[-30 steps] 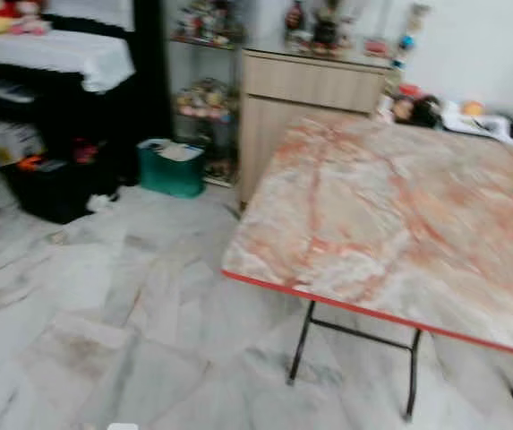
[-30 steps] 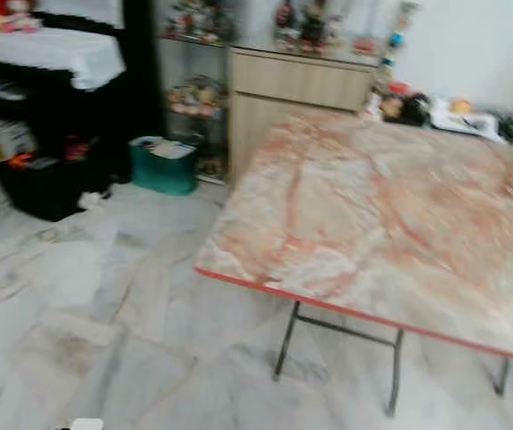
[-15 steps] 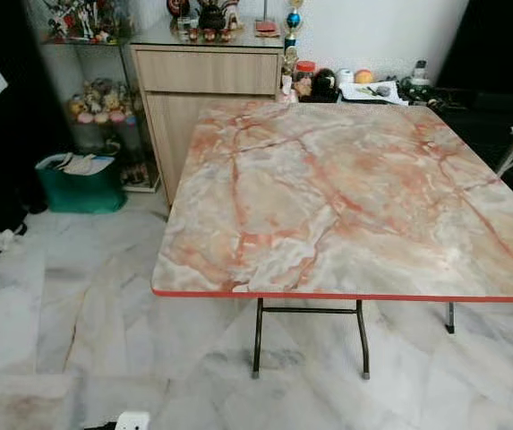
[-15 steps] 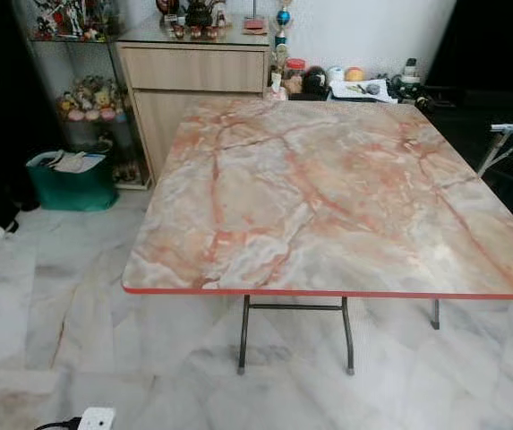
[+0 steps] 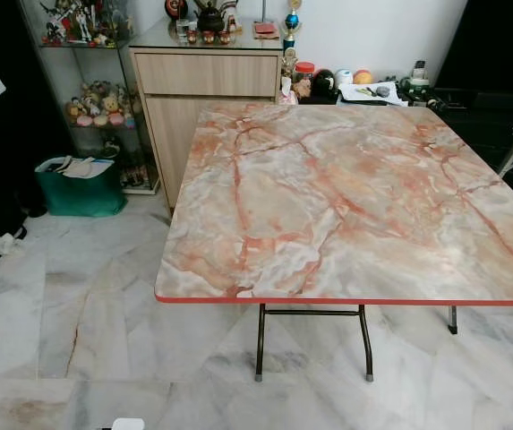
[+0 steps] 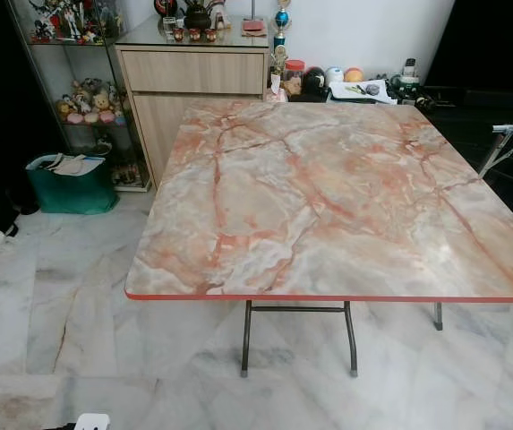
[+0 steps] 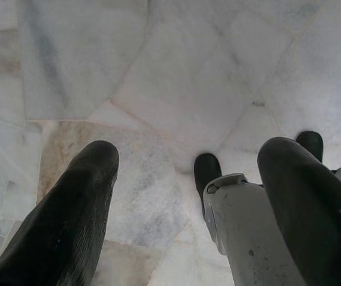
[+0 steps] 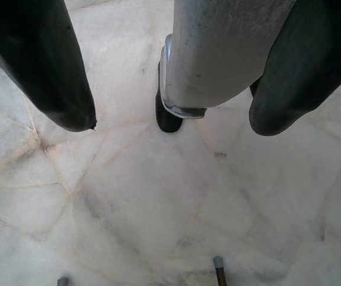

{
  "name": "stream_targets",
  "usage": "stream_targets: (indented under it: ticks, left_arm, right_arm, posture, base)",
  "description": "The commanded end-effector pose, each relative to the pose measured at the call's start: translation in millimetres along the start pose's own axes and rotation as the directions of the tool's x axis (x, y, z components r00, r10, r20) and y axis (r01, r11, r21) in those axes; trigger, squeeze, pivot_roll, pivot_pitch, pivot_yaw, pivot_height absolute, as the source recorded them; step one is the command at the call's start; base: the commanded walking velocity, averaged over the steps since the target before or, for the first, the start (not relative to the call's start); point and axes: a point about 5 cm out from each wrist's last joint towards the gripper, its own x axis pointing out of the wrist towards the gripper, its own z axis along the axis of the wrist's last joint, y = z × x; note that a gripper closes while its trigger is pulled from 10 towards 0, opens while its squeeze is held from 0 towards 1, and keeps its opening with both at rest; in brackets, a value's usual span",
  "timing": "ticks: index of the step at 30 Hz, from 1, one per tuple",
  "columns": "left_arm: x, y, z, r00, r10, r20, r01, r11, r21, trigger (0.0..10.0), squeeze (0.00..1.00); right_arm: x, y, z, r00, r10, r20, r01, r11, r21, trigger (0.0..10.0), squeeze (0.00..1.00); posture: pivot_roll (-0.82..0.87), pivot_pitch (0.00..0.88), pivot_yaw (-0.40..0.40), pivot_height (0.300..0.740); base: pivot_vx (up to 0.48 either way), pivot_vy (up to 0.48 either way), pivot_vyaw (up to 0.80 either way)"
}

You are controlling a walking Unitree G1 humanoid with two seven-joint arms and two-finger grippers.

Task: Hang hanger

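While both end effectors hang open, a marble table (image 5: 346,197) stands ahead.

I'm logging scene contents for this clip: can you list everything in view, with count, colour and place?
Folding table: one, pink-orange marble top, red edge, dark metal legs, centre.
Cabinet: one, light wood, behind the table's far left corner, ornaments on top.
Glass shelf: one, figurines inside, left of the cabinet.
Bin: one, green, on the floor below the shelf.
Clutter: several small items, mixed colours, beyond the table's far edge.
Floor: white-grey marble.
Left end effector: black fingers apart, hanging above floor.
Right end effector: black fingers apart, hanging above floor.
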Motion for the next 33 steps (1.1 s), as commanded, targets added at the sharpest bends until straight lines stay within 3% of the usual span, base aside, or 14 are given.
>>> stream_targets:
  ticks: [1, 11, 33]
  left_arm:
    - [-21.0, 67.7, -41.5, 0.98, 0.174, -0.099, -0.177, 0.984, -0.029, 10.0, 0.0]
    - [-17.4, 63.1, -33.0, 0.983, 0.161, -0.09, -0.164, 0.986, -0.02, 10.0, 0.0]
    - [-18.8, 68.8, -32.8, 0.981, 0.174, -0.09, -0.178, 0.983, -0.034, 10.0, 0.0]
  right_arm:
    - [2.7, -40.4, 51.1, 0.995, -0.055, 0.08, 0.047, 0.994, 0.096, 10.0, 0.0]
    - [2.7, -41.0, 51.6, 0.995, -0.062, 0.075, 0.055, 0.995, 0.088, 10.0, 0.0]
    - [4.0, -38.3, 57.1, 0.995, -0.072, 0.071, 0.065, 0.993, 0.097, 10.0, 0.0]
  posture:
    - [0.04, 0.014, 0.0, 0.74]
    - [0.03, 0.03, -0.001, 0.74]
    - [0.01, 0.08, 0.0, 0.74]
  base:
    - [0.0, -0.352, 0.0]
    - [0.0, -0.35, 0.0]
    - [0.0, -0.35, 0.0]
